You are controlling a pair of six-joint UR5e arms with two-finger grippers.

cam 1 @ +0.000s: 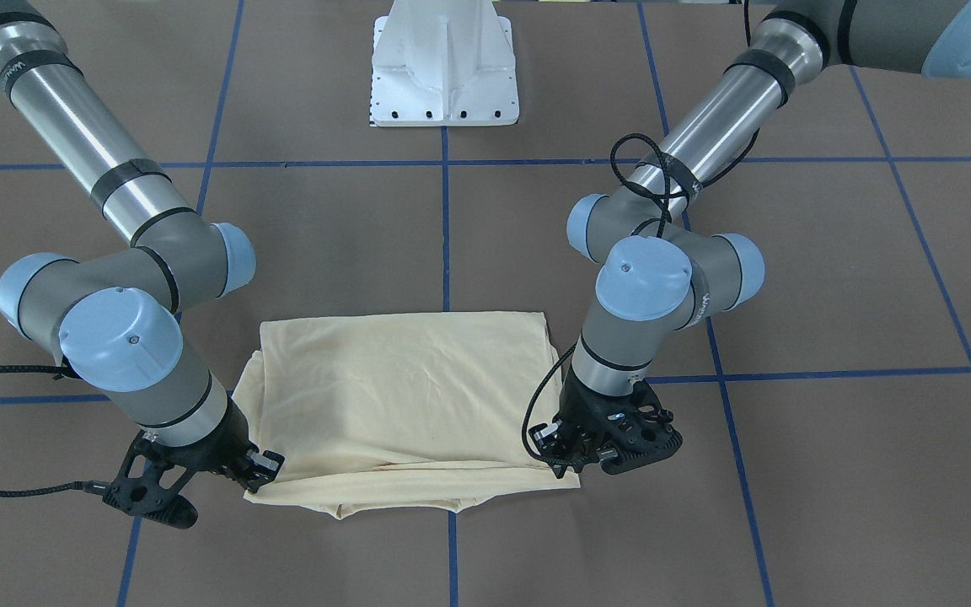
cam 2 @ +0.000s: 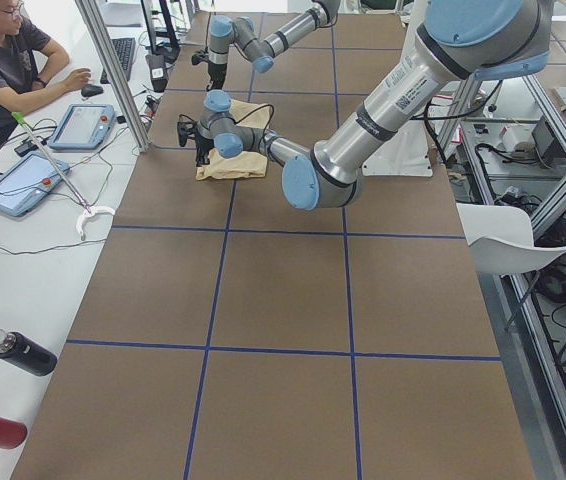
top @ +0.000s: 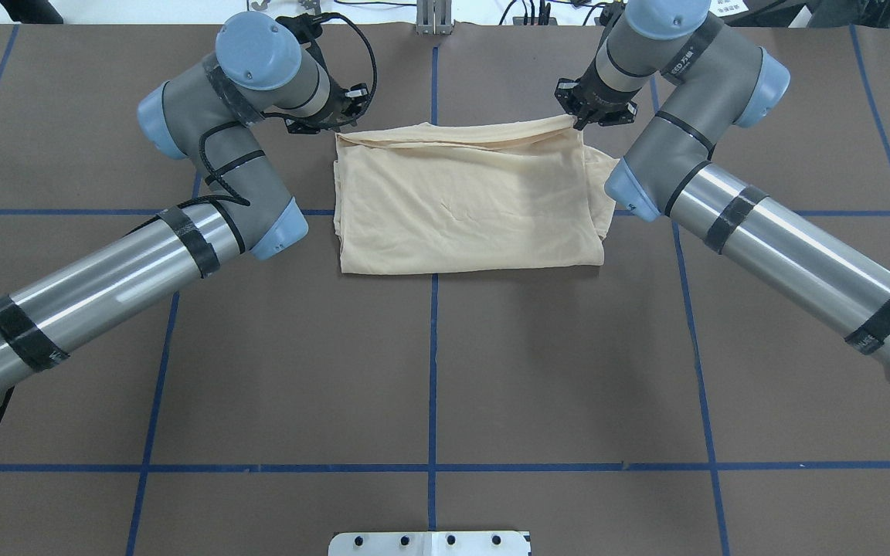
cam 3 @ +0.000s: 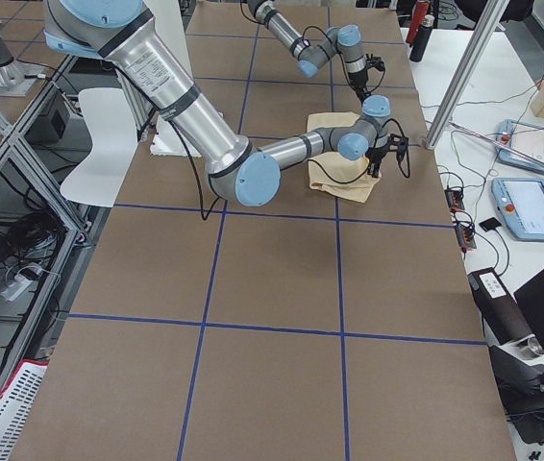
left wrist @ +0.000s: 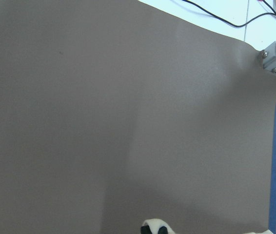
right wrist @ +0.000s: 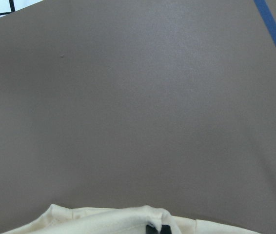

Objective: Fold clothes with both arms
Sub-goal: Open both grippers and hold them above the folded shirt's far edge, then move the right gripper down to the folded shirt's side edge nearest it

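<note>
The cream-yellow T-shirt (cam 1: 401, 396) lies folded into a flat rectangle on the brown table, its graphic hidden; it also shows in the overhead view (top: 464, 205). My left gripper (cam 1: 574, 459) is slightly open at the corner of the shirt's far edge, low at the table. In the overhead view it (top: 341, 123) is at the shirt's top left corner. My right gripper (cam 1: 262, 474) is shut on the other far corner, at the top right in the overhead view (top: 578, 120). Each wrist view shows a bit of cloth (left wrist: 152, 226) (right wrist: 104, 219) around a black fingertip.
The white pedestal base (cam 1: 445, 72) stands behind the shirt on the robot's side. Blue tape lines (top: 433, 340) cross the table. Beyond the table's far edge are an operator (cam 2: 8, 60), tablets (cam 2: 81, 125) and cables. Two bottles (cam 2: 23, 352) lie by the table's left end.
</note>
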